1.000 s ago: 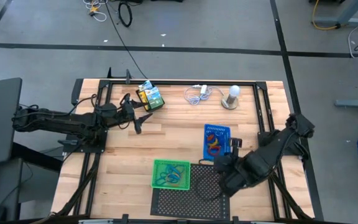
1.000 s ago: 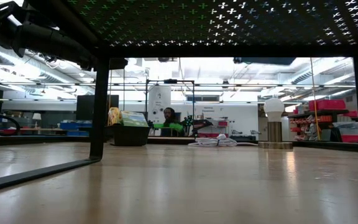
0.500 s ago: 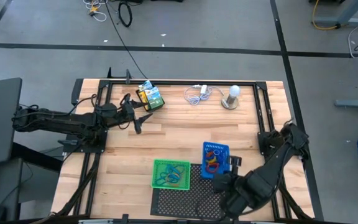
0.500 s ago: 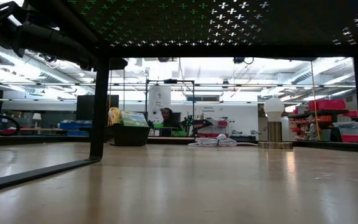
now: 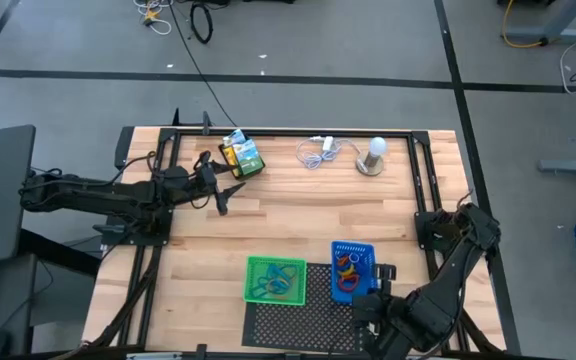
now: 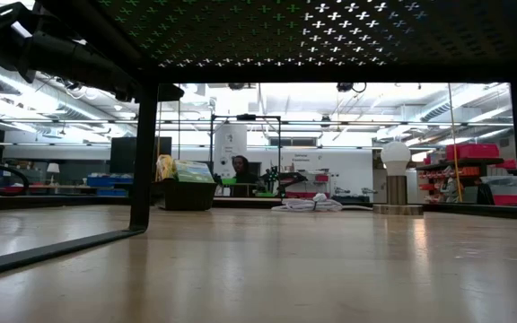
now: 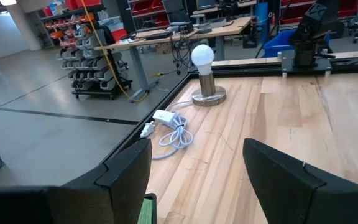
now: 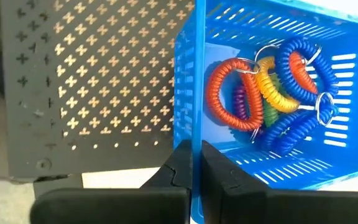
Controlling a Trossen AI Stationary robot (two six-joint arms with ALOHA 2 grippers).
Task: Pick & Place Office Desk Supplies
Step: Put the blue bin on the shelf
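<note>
The blue tray (image 5: 352,262), holding orange, blue and yellow coil loops (image 8: 272,87), hangs over the right far corner of the black perforated sheet (image 5: 303,318), with my right gripper (image 5: 370,292) shut on it. A green tray (image 5: 276,279) stands on the sheet's far left part. At the far left a black tray (image 5: 240,160) holds a yellow-green crayon box. My left gripper (image 5: 224,195) waits open and level just near of that tray, with nothing between its fingers (image 7: 129,168). My right gripper pinches one upright wall of the blue tray (image 8: 196,146) between its two fingers, one on each face, near a corner at the tray's near end. The fingers come from above, slanting steeply down. The tray stays roughly level, its loops inside.
A white coiled cable (image 5: 316,152) and a white bulb on a round base (image 5: 372,156) lie at the table's far side. Black frame rails run along the table's left, right and far edges. Bare wood lies in the table's middle.
My right gripper has carried the blue tray toward the table's near edge and slightly right, staying shut on it. The tray has come from the bare wood right of centre to above the perforated sheet's right far corner.
</note>
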